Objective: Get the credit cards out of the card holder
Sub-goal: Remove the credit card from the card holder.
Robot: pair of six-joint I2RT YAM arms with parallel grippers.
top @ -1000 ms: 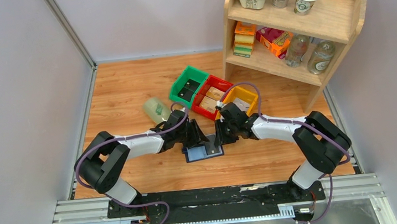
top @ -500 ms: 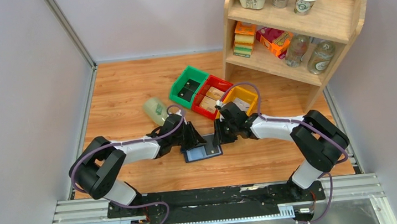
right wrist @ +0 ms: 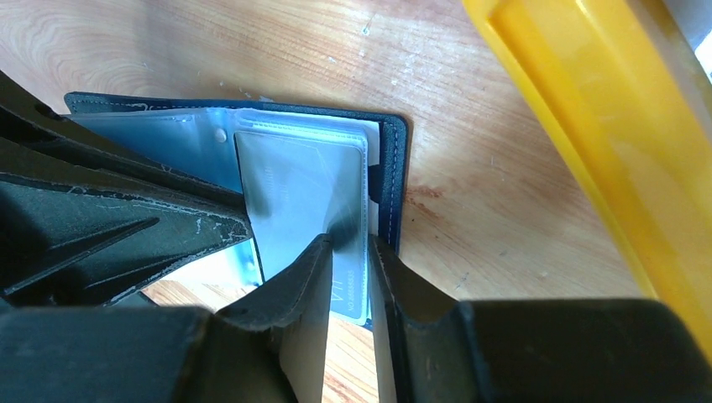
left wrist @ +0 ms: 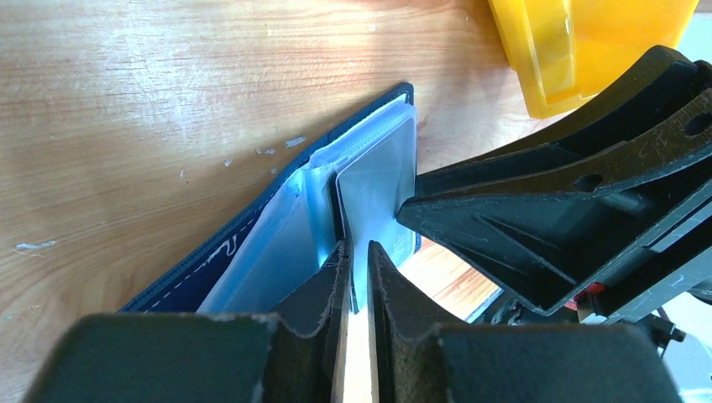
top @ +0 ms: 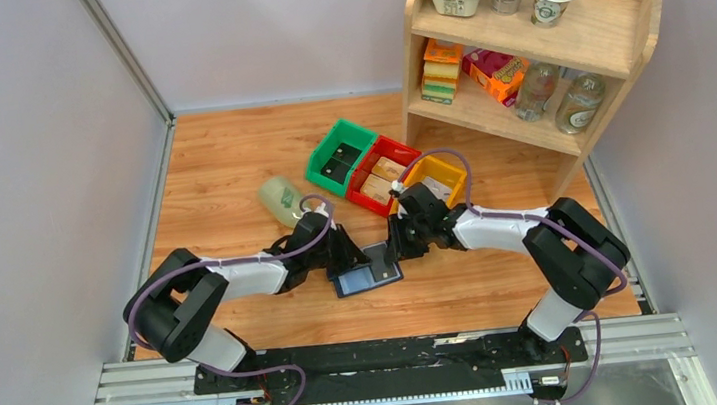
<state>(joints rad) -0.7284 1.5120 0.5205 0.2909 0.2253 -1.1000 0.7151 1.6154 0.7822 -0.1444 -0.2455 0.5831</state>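
Observation:
The navy card holder (top: 367,270) lies open on the wood between both arms. In the left wrist view its pale clear sleeves (left wrist: 277,252) fan up from the navy cover (left wrist: 210,256). A pale grey-blue credit card (left wrist: 378,180) stands on edge there, its near edge pinched in my left gripper (left wrist: 357,267), whose jaws are almost together. My right gripper (right wrist: 348,252) is slightly open over the holder's right half (right wrist: 390,180), with a sleeved card (right wrist: 302,193) between its fingers. The two grippers (top: 348,254) (top: 397,244) nearly touch over the holder.
A yellow bin (top: 436,179), a red bin (top: 382,173) and a green bin (top: 339,154) stand just behind the holder. A pale jar (top: 281,200) lies at the left. The wooden shelf (top: 540,53) with bottles and cups fills the back right.
My left gripper's jaws have closed in on the card's edge, and that arm has shifted a little. The right gripper and the holder have stayed put.

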